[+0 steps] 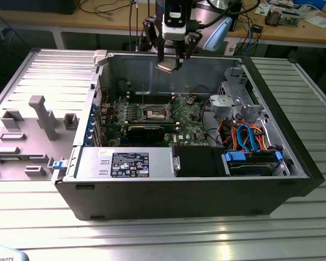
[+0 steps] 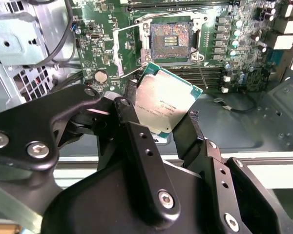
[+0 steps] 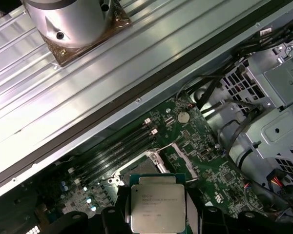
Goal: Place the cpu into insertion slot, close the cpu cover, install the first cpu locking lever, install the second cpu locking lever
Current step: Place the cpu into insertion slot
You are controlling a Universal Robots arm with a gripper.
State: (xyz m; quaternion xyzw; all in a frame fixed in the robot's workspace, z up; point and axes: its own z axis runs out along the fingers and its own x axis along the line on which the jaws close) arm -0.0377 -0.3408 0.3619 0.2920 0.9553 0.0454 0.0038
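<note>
My gripper [image 1: 171, 61] hangs high over the open computer case, near its back wall, and is shut on the cpu [image 1: 167, 67]. The cpu [image 2: 166, 103] is a flat square chip with a dull silver top, and in both wrist views it is pinched by its edges between the black fingers [image 2: 131, 109]. It is well above the board and slightly tilted. The insertion slot [image 2: 170, 40] lies open on the green board, dark centre exposed, below and ahead of the chip. The cpu cover [image 2: 117, 48] stands swung open at one side of it. In the first wrist view the cpu [image 3: 157, 207] hides part of the slot [image 3: 147, 168].
Inside the case, a long black expansion card [image 1: 144, 130] sits in front of the slot. A labelled power supply [image 1: 127, 163] lies along the front wall, and a drive cage [image 1: 233, 98] with orange and blue cables [image 1: 249, 140] is at the exterior view's right. A grey fixture plate [image 1: 32, 125] lies left of the case.
</note>
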